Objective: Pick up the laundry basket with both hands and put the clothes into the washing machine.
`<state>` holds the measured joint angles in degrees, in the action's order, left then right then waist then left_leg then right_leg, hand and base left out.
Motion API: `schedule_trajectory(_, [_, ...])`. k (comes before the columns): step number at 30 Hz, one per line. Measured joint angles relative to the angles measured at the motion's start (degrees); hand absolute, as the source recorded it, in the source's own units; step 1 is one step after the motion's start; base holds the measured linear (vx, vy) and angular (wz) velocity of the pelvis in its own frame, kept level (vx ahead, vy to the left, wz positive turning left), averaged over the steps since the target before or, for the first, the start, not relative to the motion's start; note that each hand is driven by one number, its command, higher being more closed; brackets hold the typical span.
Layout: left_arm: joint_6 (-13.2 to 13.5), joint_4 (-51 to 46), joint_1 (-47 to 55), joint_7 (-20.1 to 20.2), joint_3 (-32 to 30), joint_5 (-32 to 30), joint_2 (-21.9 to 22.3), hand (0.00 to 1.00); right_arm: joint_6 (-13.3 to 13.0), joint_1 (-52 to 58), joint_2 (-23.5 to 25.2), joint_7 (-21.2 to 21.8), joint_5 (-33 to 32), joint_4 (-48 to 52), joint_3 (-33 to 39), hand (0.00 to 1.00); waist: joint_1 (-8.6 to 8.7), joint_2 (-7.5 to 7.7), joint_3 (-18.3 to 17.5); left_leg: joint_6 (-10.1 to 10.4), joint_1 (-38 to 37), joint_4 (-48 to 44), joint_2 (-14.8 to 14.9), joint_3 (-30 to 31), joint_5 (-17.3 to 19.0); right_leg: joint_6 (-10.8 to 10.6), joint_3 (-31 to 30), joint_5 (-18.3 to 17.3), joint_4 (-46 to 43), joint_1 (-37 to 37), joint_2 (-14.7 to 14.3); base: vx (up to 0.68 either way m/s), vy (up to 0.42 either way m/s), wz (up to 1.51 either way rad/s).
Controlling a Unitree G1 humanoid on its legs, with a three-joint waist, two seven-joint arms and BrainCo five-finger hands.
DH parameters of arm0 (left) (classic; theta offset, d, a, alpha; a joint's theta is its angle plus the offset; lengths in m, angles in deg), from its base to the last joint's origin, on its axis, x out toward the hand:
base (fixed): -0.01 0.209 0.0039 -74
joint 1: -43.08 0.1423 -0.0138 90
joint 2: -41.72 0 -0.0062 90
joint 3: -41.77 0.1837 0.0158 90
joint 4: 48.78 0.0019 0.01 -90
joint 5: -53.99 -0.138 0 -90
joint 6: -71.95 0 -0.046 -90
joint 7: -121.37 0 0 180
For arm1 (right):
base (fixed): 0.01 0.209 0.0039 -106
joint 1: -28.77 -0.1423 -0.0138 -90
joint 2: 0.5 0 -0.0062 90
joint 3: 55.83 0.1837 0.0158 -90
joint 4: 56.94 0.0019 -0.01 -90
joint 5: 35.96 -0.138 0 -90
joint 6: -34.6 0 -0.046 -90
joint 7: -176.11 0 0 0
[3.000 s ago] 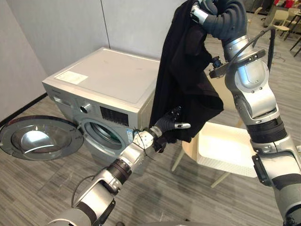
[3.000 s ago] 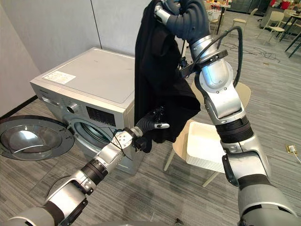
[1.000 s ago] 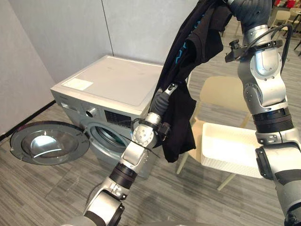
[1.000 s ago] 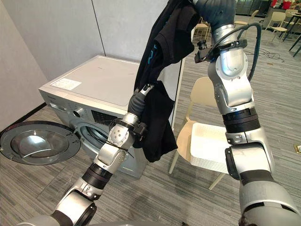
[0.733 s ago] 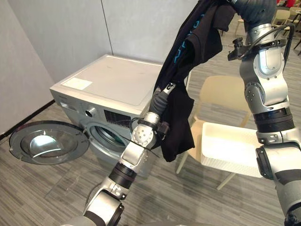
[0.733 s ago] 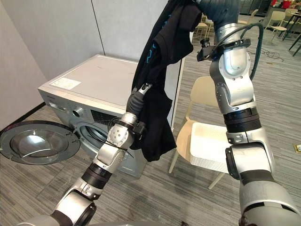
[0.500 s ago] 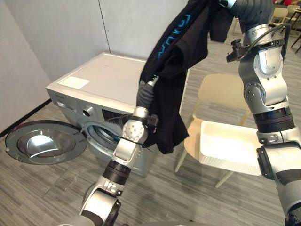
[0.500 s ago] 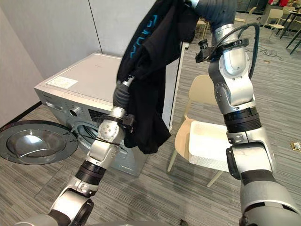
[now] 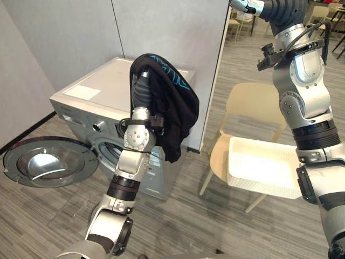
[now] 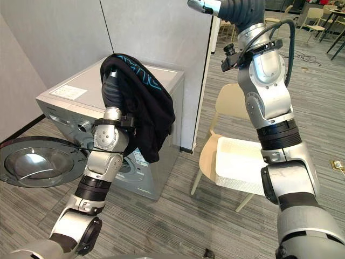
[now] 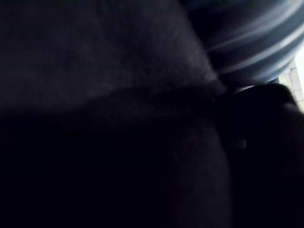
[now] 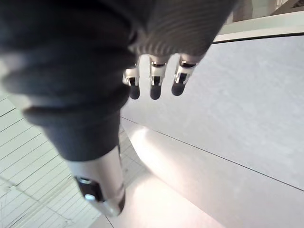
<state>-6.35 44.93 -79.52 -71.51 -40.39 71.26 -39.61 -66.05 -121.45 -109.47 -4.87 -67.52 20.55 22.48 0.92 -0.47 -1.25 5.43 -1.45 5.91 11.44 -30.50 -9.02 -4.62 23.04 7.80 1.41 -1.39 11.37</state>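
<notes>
A black garment with blue print hangs draped over my raised left hand, above the front right corner of the silver washing machine. Dark cloth covers the left hand's fingers, which hold the garment up. My right hand is high up near the grey partition, open and empty, its fingers straight. The machine's round door stands open to the left. The white laundry basket rests on a beige chair to the right and looks empty.
A grey partition wall stands behind the machine, its edge just left of the chair. Wood-pattern floor spreads in front of the machine and chair. More chairs and tables stand far back on the right.
The right hand has opened and let go of the garment, which dropped from its stretched hang onto my left hand. The left arm has swung left and upright by the machine.
</notes>
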Motion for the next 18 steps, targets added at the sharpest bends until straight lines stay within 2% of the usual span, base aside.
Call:
schedule_trajectory(4, [0.00, -0.51, 0.01, -0.64, -2.83, 0.23, -0.20, 1.00, -0.03, 3.64, 0.01, 0.04, -0.60, -0.04, 0.30, 0.00, -0.08, 0.00, 0.00, 0.00, -0.05, 0.00, 0.00, -0.01, 0.00, 0.00, -0.03, -0.01, -0.01, 0.04, 0.00, 0.01, -0.005, 0.00])
schedule_trajectory(8, [0.12, -4.62, 1.12, -1.34, -8.84, 0.64, -0.22, 1.00, 0.93, 13.01, 0.41, 0.06, -0.62, -0.04, 3.48, 0.00, -0.30, -0.08, 0.05, 0.00, -0.03, 0.01, 0.00, 0.07, 0.00, 0.00, 0.00, -0.03, 0.00, 0.06, 0.00, 0.01, -0.004, 0.00])
schedule_trajectory(13, [1.30, -12.77, 12.81, -0.97, -15.11, 0.64, 0.52, 1.00, 2.00, 18.82, 0.79, 0.33, -0.55, -0.03, 6.59, 0.00, -0.34, -1.00, 0.15, 0.00, -0.06, 0.01, 0.01, 0.57, 0.00, 0.01, 0.00, -0.02, 0.01, 0.13, -0.03, 0.00, 0.000, 0.00])
schedule_trajectory(15, [1.28, -16.34, 20.56, -1.00, -17.83, 0.64, 4.22, 1.00, 2.14, 21.15, 0.77, 1.39, -0.51, 0.37, 6.85, 0.00, -1.19, -1.35, 0.09, -0.01, 0.79, -0.02, 0.18, 1.57, -0.01, 0.01, 0.78, -0.04, 0.05, 0.15, -0.19, 0.00, -0.011, 0.18])
schedule_trajectory(17, [1.27, -17.39, 23.81, -0.93, -18.09, 0.54, 6.53, 1.00, 2.13, 23.01, 0.72, 1.81, -0.36, 1.43, 7.90, 0.00, -1.74, -1.48, 0.06, 0.21, 3.09, -0.24, 0.32, 4.44, -0.23, -0.34, 3.39, -0.78, 0.02, 0.17, -0.26, -0.02, -0.027, 0.77])
schedule_trajectory(18, [1.17, -18.02, 25.90, -0.78, -18.00, 0.41, 7.96, 1.00, 2.05, 24.34, 0.67, 2.46, 0.34, 2.97, 8.80, 0.00, -1.91, -1.68, 0.05, 0.47, 5.67, -0.34, 0.45, 8.54, -1.11, -0.14, 7.34, -1.32, -0.13, 0.13, -0.45, 0.01, -0.029, 1.18])
